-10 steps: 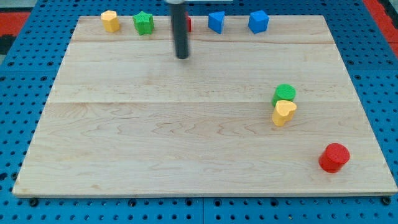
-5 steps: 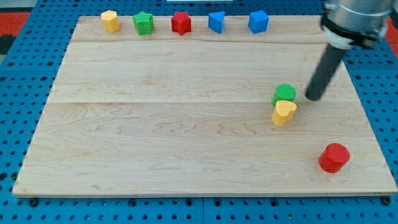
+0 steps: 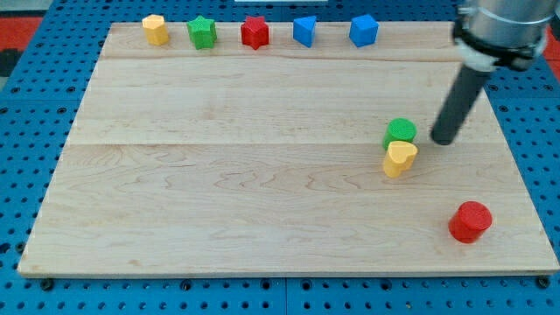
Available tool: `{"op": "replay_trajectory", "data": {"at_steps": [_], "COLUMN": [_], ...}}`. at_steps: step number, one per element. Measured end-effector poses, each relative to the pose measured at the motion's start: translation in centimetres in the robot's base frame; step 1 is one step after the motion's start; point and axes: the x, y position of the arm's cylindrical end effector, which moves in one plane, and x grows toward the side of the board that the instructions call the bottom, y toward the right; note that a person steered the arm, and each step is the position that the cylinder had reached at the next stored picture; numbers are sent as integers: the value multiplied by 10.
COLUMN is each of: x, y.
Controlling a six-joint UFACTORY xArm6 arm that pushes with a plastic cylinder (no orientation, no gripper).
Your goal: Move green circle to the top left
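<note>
A: Where is the green circle [image 3: 400, 132]?

B: On the wooden board [image 3: 219, 192], right of centre, touching the yellow heart [image 3: 400, 158] just below it.

A: And the arm?

B: My tip [image 3: 442, 139] sits just beside the green circle on the view's right, a small gap between them. It is a plain rod; it has no jaws to spread or press.

A: Other blocks?

B: 5 line the top edge: yellow block [image 3: 155, 29], green star [image 3: 202, 32], red star [image 3: 255, 32], and 2 blue blocks [image 3: 304, 30] [image 3: 363, 30]. A red circle [image 3: 470, 220] lies bottom right.

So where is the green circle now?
The green circle sits right of the board's middle, touching the yellow heart below it, my tip just to its right.
</note>
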Motion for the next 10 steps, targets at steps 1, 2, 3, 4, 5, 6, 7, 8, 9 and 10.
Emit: {"op": "replay_trajectory", "data": {"at_steps": [1,2,3,4,5,6,7,8,9,10], "x": [0,0,-14,-46,-63,-54,-45,-60,-111,-135], "y": [-92,-180,-246,-282,-306,-294,-259,-320,-348,-420]}}
